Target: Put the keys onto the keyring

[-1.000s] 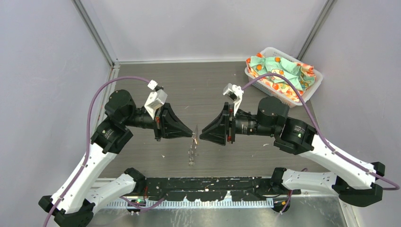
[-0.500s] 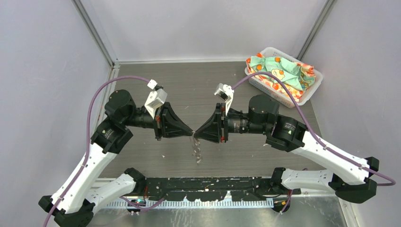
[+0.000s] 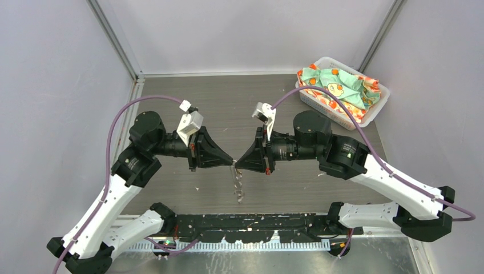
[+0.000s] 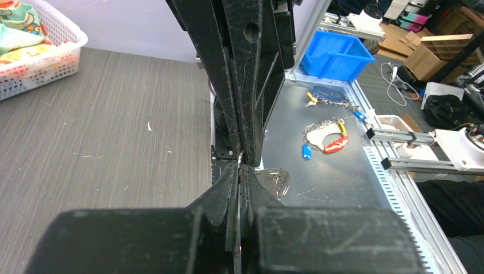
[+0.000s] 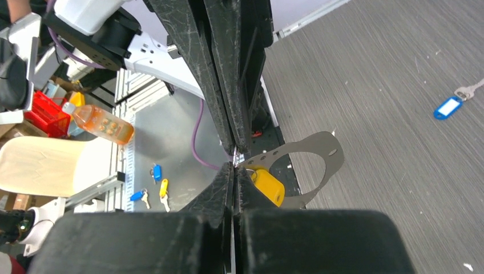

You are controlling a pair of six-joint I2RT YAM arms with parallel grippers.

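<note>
With left gripper [image 3: 228, 161] and right gripper [image 3: 240, 164] both pinched shut on the floppy grey keyring loop [image 5: 338, 160], the yellow-headed key [image 5: 267, 185] seems threaded; the blue-headed key [image 5: 448, 107] lies on the far side of the grey table [image 5: 371, 74].

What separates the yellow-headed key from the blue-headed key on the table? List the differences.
Colour: the yellow-headed key has a yellow-orange head, the blue-headed key a blue one. Pose: the yellow one hangs by the keyring at the tips of the right gripper; the blue one lies flat on the table, apart. Blade: the blue key's silver blade shows, the yellow key's is hidden. Both are small.
</note>
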